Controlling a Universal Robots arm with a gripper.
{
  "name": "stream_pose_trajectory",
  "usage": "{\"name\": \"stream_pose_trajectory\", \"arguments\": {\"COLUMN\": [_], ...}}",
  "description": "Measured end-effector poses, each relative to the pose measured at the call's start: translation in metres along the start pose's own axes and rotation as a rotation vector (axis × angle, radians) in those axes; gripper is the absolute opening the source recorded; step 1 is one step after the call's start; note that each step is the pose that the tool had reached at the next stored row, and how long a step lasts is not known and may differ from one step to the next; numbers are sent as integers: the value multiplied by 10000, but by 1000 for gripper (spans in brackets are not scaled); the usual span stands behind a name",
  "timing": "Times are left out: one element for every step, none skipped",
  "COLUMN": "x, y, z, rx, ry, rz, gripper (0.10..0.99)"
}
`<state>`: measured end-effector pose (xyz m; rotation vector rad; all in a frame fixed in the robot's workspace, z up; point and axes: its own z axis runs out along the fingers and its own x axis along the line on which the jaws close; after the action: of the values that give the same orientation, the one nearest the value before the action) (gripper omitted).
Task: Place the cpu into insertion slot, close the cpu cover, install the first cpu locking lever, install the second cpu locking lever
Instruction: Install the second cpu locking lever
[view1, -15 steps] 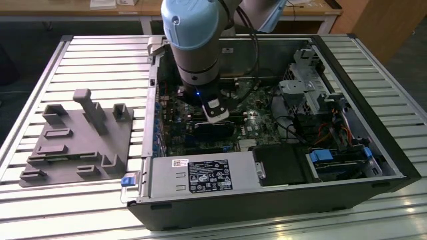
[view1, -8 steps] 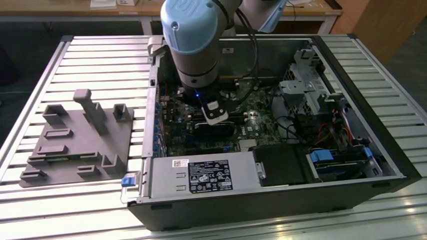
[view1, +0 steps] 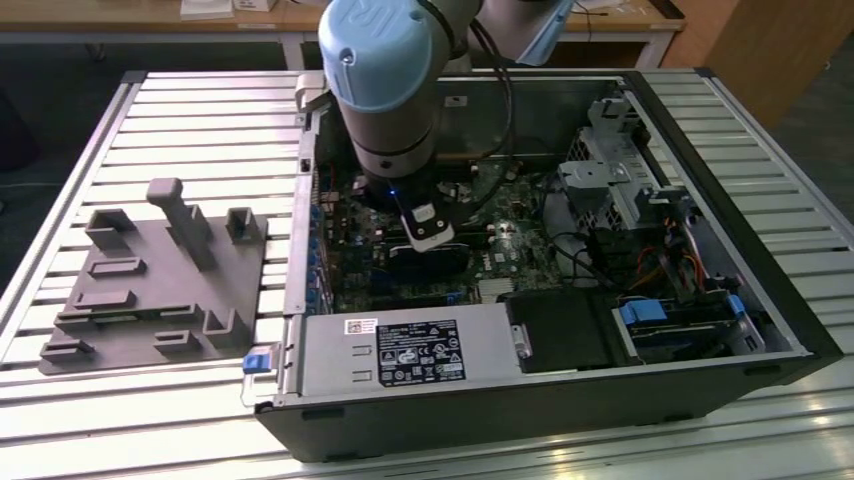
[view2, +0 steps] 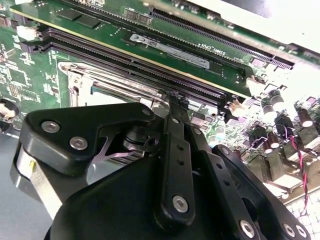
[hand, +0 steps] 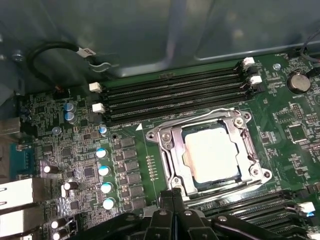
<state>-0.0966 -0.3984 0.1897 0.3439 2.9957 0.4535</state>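
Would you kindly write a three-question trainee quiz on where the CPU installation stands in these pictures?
1. True or false: the cpu already lies in the insertion slot.
2. In the first wrist view, the cpu cover is: A) lying flat around the chip, B) standing upright, C) on the grey fixture outside the case.
3. Fill in: the gripper sits just beside the socket's ____ frame.

Key: 1 true; 2 A; 3 metal.
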Motion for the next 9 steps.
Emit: {"name": "stream_pose_trajectory", "arguments": {"x": [7, 13, 19, 23, 23, 23, 23, 22, 21], "y": [-2, -5, -7, -8, -8, -8, -6, -4, 1], "z": [5, 9, 12, 13, 13, 13, 10, 2, -9], "rx": [0, 3, 3, 4, 3, 2, 2, 0, -5], "ry": [0, 1, 2, 2, 3, 2, 2, 1, 0], "rz": [-1, -3, -4, -3, -4, -5, -5, -4, -4], "gripper": [106, 106, 106, 106, 106, 106, 106, 106, 106]}}
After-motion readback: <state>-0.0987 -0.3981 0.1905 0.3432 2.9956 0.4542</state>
